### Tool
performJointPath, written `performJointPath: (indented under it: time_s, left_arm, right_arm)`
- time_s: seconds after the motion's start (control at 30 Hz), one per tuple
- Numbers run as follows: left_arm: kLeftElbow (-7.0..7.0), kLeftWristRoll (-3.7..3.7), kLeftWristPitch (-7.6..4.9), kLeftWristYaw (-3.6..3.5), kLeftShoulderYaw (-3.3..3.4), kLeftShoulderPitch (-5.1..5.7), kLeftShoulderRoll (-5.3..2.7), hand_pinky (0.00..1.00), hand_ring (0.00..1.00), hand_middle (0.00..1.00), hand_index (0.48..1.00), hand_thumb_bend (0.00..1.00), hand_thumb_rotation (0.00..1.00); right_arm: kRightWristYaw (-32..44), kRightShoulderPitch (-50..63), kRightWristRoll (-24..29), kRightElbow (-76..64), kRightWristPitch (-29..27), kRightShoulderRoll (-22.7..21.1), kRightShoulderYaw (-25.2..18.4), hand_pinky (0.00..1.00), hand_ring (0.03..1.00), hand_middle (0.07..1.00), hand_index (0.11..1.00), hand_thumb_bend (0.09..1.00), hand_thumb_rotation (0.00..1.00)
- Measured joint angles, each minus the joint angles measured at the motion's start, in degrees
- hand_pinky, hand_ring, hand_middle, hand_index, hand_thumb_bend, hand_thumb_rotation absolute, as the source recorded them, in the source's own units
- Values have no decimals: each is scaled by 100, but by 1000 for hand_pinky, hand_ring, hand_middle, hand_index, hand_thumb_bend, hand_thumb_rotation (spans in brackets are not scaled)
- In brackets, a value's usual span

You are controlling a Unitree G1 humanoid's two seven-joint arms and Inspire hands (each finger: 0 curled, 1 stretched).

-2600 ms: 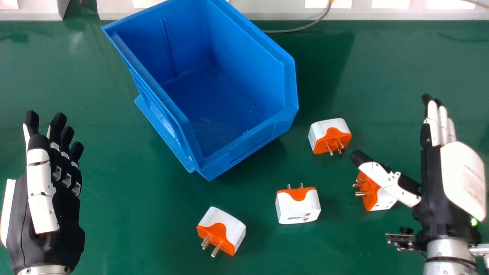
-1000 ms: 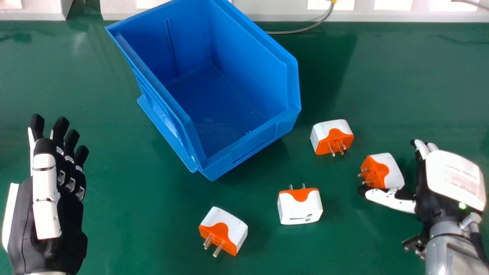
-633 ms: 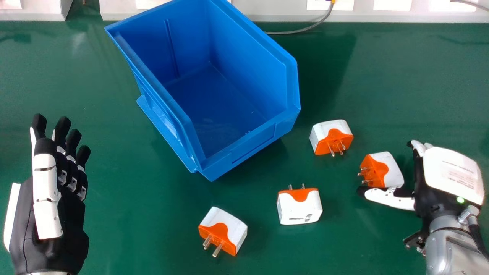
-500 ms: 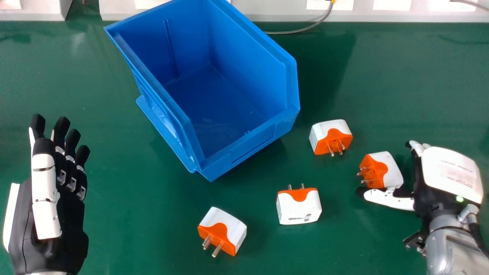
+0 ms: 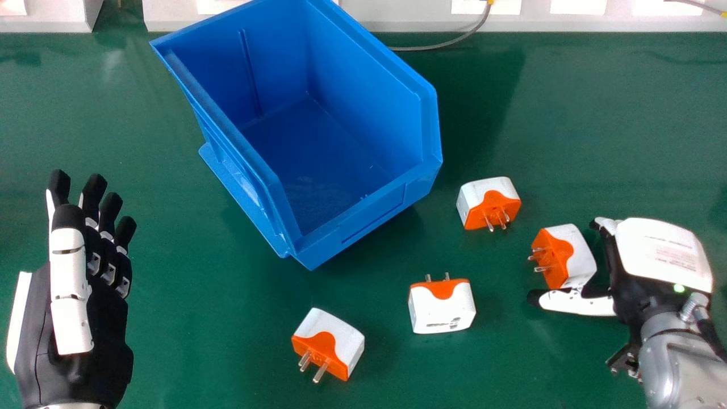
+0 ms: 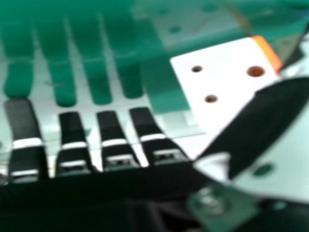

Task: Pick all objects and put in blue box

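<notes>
In the head view my right hand [image 5: 642,278] is low at the right, open, its thumb stretched along the near side of an orange-and-white plug adapter [image 5: 573,255]. The palm side stands just right of that adapter. The right hand view has my right hand [image 6: 113,140] with straight fingers, and the adapter's white face [image 6: 227,72] near the thumb. Three more adapters lie on the table: one [image 5: 480,196] near the box, one [image 5: 446,309] in the middle, one [image 5: 346,341] nearer me. My left hand [image 5: 85,318] rests open at the left. The blue box [image 5: 369,213] holds nothing.
The green table [image 5: 596,125] spreads around the box and adapters. A grey cable [image 5: 448,42] lies behind the box, beside a pale ledge [image 5: 568,23] along the far edge.
Since the earliest frame my right hand has turned and come beside the rightmost adapter, which has shifted away from me and turned. Lately the hand has edged left. The other adapters stayed put.
</notes>
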Motion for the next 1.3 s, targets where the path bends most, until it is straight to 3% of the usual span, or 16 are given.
performJointPath:
  time_s: [0.47, 0.77, 0.87, 0.9, 0.93, 1.0, 1.07, 1.17, 1.3]
  left_arm:
    - [-55, 0, 6, 20, -4, 49, -1, 1000, 1000, 1000, 1000, 473, 903]
    - [-184, 0, 102, 77, -49, 123, -5, 1000, 1000, 1000, 1000, 444, 931]
    - [-193, 7, 113, 106, -61, 135, -7, 1000, 1000, 1000, 1000, 450, 929]
    - [-195, 8, 113, 116, -62, 137, -8, 1000, 1000, 1000, 1000, 449, 928]
    - [-198, 8, 114, 122, -64, 140, -9, 1000, 1000, 1000, 1000, 446, 929]
    - [-206, 9, 116, 129, -78, 146, -11, 1000, 1000, 1000, 1000, 441, 940]
    - [-229, 23, 117, 136, -106, 159, -14, 1000, 1000, 999, 1000, 444, 942]
    - [-260, 30, 118, 176, -110, 191, -19, 1000, 1000, 994, 1000, 459, 928]
    - [-294, 28, 123, 228, -111, 231, -28, 1000, 1000, 992, 1000, 445, 921]
  right_arm:
    - [366, -503, -4, 277, -4, -119, 122, 757, 847, 879, 849, 738, 748]
    - [470, -740, -40, 451, -11, -189, 260, 746, 843, 877, 848, 734, 769]
    - [488, -818, -89, 523, -10, -195, 313, 733, 826, 856, 827, 716, 768]
    - [509, -846, -138, 553, -10, -196, 348, 711, 795, 819, 782, 703, 771]
    - [541, -891, -191, 600, -10, -202, 403, 627, 704, 747, 724, 671, 768]
    - [560, -1022, -255, 743, -19, -203, 492, 482, 554, 617, 623, 559, 676]
    - [587, -1162, -223, 882, -38, -199, 505, 425, 488, 552, 564, 463, 572]
    - [530, -1297, -150, 965, -183, -206, 467, 402, 480, 535, 529, 386, 435]
    - [424, -1356, -129, 1059, -407, -249, 437, 396, 493, 558, 559, 360, 367]
